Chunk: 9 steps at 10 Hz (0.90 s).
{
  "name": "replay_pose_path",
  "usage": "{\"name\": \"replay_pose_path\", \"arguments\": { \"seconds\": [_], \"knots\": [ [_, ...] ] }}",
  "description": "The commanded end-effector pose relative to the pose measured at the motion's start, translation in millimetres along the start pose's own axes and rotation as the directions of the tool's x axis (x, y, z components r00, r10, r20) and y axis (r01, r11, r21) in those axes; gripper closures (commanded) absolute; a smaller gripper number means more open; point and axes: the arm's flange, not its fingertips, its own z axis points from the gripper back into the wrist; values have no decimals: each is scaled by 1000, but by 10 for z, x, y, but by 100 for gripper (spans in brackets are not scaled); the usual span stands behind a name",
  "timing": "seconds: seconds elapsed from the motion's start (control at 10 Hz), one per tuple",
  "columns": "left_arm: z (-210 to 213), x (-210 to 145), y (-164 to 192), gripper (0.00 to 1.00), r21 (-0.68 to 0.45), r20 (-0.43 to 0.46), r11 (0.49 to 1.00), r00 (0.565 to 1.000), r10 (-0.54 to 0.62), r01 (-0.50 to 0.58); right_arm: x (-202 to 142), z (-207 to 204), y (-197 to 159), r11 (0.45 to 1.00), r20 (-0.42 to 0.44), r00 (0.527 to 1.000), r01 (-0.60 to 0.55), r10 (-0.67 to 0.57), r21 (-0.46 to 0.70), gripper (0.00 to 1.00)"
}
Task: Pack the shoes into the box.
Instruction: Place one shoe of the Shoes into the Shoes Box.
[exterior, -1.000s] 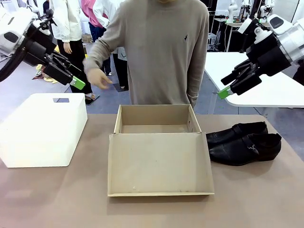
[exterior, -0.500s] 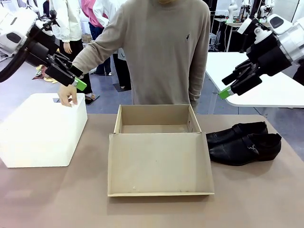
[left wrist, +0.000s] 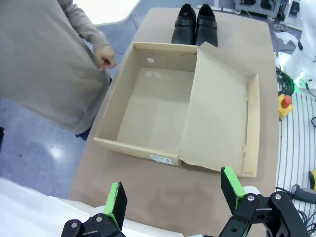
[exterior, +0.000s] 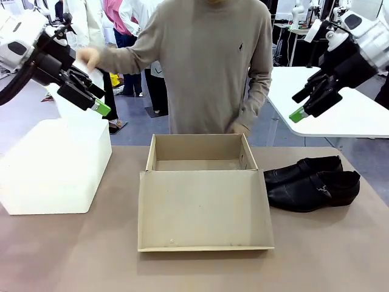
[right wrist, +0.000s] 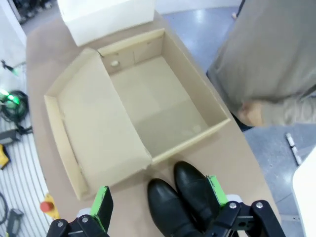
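Observation:
The tan cardboard box (exterior: 197, 155) stands open mid-table, its bare inside showing and its flap lid (exterior: 203, 210) lying flat toward me. The black shoes (exterior: 311, 181) lie side by side on the table just right of the box. My left gripper (exterior: 97, 105) hangs open high above the white bin, with nothing between its fingers. My right gripper (exterior: 297, 113) hangs open high above the shoes, also bare. The left wrist view looks down past the left gripper (left wrist: 174, 193) at the box (left wrist: 158, 108) and shoes (left wrist: 195, 24). Below the right gripper (right wrist: 160, 195) lie the shoes (right wrist: 190, 200) and the box (right wrist: 158, 106).
A white plastic bin (exterior: 55, 170) stands at the table's left. The person across the table holds one hand (exterior: 88, 58) raised over the bin, lifting something white from it, close to my left gripper. Their other hand (exterior: 238, 128) hangs near the box's far wall.
The person's hand reached to the white bin's top and then rose with something white. My right gripper shifted slightly up and to the right. Box and shoes have not moved.

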Motion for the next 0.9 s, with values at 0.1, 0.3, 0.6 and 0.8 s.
{"name": "replay_pose_path", "arguments": {
  "seconds": [0.1, 0.3, 0.6, 0.8],
  "knots": [
    [18, -14, 9, 0, -8, 13, 1000, 1000, -11, 11, 21, 53, -389, 991, -133, 984, -126, 117, -54, 0],
    [18, -14, 9, 0, -8, 13, 1000, 1000, -11, 11, -22, 31, -618, 978, -228, 960, -186, 161, -95, 0],
    [18, -14, 9, 0, -8, 13, 1000, 1000, -11, 11, -144, -17, -969, 972, -314, 929, -228, 199, -61, 0],
    [18, -14, 9, 0, -8, 13, 1000, 1000, -11, 11, -252, -96, -1175, 975, -350, 916, -220, 196, -29, 0]
  ]
}}
